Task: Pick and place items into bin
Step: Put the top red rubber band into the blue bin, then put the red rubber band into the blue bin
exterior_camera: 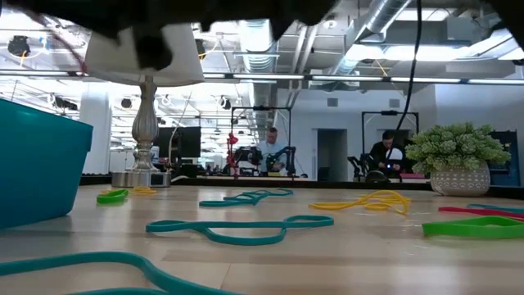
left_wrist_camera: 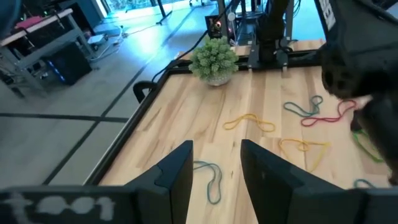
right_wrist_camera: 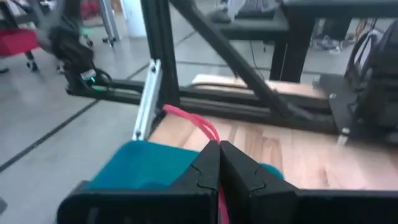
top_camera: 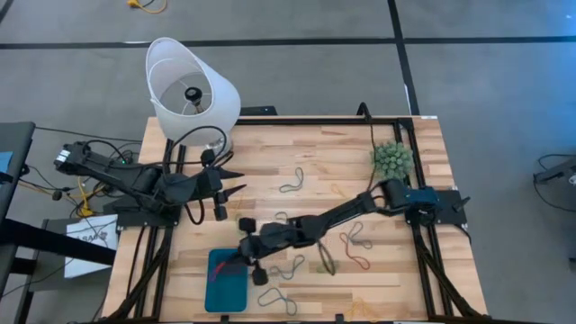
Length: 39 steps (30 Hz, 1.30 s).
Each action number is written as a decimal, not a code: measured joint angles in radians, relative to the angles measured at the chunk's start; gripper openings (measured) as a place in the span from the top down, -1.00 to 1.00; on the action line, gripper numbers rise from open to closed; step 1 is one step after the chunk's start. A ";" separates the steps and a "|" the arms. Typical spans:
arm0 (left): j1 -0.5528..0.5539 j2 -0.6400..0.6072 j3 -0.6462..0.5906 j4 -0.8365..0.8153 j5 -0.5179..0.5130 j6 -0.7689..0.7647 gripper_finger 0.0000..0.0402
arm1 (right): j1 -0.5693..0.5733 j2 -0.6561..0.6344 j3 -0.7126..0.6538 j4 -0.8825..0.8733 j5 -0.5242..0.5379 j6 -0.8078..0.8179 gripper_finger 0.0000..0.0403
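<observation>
My right claw (right_wrist_camera: 219,163) is closed tight on a red rubber band (right_wrist_camera: 194,122). The band hangs from between the fingertips, w/ a loop rising above them and a thin strand going down. In the high view this claw (top_camera: 236,258) is above the teal bin (top_camera: 227,281), near its upper right part, and the red band (top_camera: 229,267) shows over the bin's inside. The bin sits near the front edge of the wooden desk (top_camera: 315,162), a bit left of the middle. From the wrist view the teal wall of the bin (right_wrist_camera: 146,165) is just under and behind my fingers.

My left claw (top_camera: 232,181) waits over the left part of the desk, next to the white lampshade (top_camera: 191,88), fingers (left_wrist_camera: 177,177) apart w/ nothing between them.

Other bands lie spread on the desk: a grey-blue one (top_camera: 292,184) near the middle, a grey-blue one (top_camera: 290,268) just right of the bin, another (top_camera: 279,300) near the front edge, a red one w/ a grey-blue one (top_camera: 356,241) on the right side. In the low view I see teal-looking bands (exterior_camera: 241,229), a yellow one (exterior_camera: 360,201) and a green one (exterior_camera: 112,196). The spiky green plant ball (top_camera: 393,159) stands at the back right. Two people (exterior_camera: 271,150) sit far in the room behind.
</observation>
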 joint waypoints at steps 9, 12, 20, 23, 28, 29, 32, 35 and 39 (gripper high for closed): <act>0.000 0.000 0.000 -0.079 0.004 -0.058 0.38 | -0.030 0.128 0.164 -0.210 -0.001 0.050 1.00; 0.000 0.000 0.000 -0.095 0.015 -0.061 0.38 | -0.041 0.126 0.168 -0.277 -0.001 0.088 0.99; 0.000 0.000 0.000 -0.094 0.030 -0.061 0.38 | -0.050 0.119 0.167 -0.363 -0.001 0.053 0.69; 0.000 0.000 0.000 -0.094 0.029 -0.061 0.38 | -0.049 0.118 0.167 -0.363 -0.002 0.056 0.56; 0.000 0.000 0.000 -0.093 0.029 -0.061 0.38 | -0.048 0.086 0.189 -0.432 -0.006 0.111 0.45; 0.000 0.000 0.000 -0.093 0.029 -0.062 0.38 | -0.050 0.068 0.189 -0.457 -0.008 0.104 0.45; 0.000 0.000 0.000 -0.094 0.029 -0.077 0.38 | -0.055 -0.001 0.189 -0.595 -0.009 0.082 0.45; 0.000 0.000 0.000 -0.095 0.029 -0.081 0.38 | -0.058 -0.089 0.187 -0.775 -0.003 0.087 0.45; 0.000 0.000 0.000 -0.110 0.035 -0.101 0.38 | -0.059 -0.248 0.135 -0.955 0.032 0.081 0.45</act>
